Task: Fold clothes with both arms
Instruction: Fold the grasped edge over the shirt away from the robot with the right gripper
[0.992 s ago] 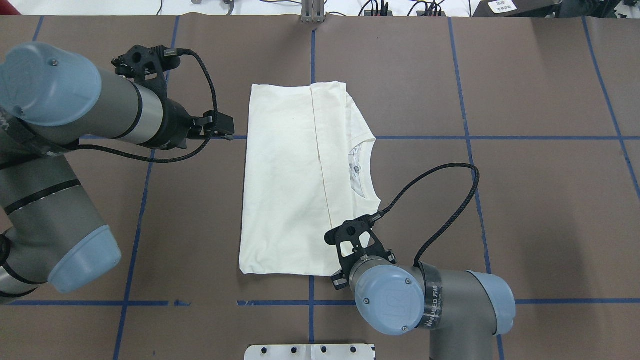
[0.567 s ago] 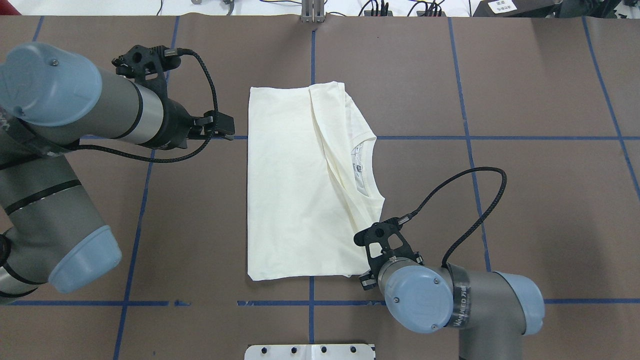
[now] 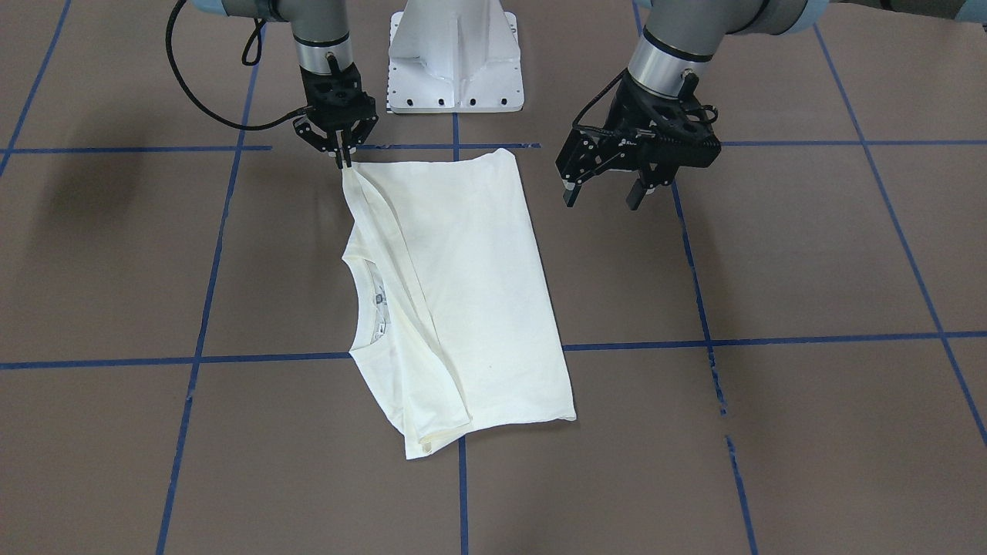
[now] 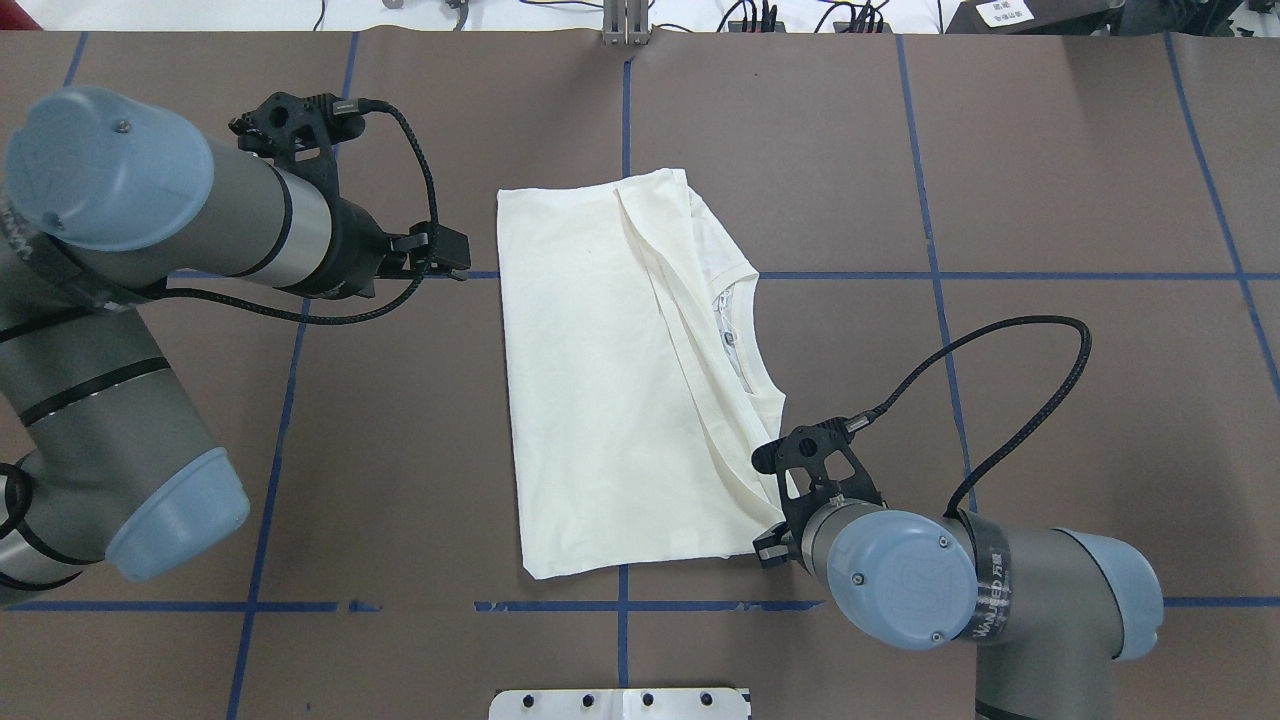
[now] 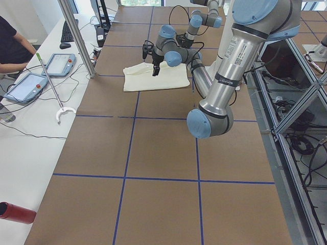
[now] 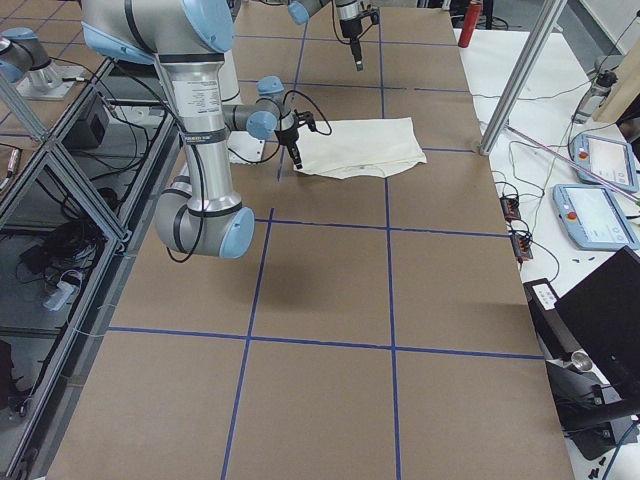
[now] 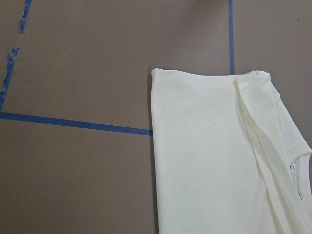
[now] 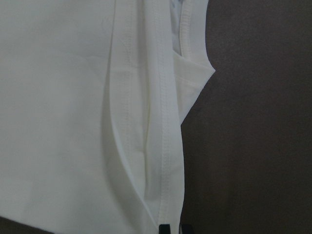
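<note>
The brown table [image 4: 1050, 150] looks as it did a second ago, and so does the left arm [image 4: 170, 220], parked on the left with barely a shift. The right arm [image 4: 1000, 590] is what has moved: it has swung steadily out to the right along the near side, and the shirt [image 4: 590, 400] has gone with it. The shirt lies in the middle of the table, plain side up, folded to a long panel running near to far. Its far end has hardly moved, but its near end has been dragged right, so the panel that sat square to the blue tape lines [image 4: 1000, 275] now lies skewed. The right gripper [image 3: 340, 162] is pinched tight on the near right corner, the cloth drawn to it in a taut point. The left gripper [image 3: 601, 199] hangs with jaws spread wide, holding nothing, above the table left of the shirt. The flap edge [image 4: 668, 320], straight before, now slants from the far middle to the held corner, and more of the neck opening [image 4: 735, 335] shows on the right.

My reading: with one corner pulled and nothing pinning the other side, the cloth pivots and the top layer peels open rather than tightening. The neat rectangle is being lost, so the next fold probably needs the left gripper on the cloth first
</note>
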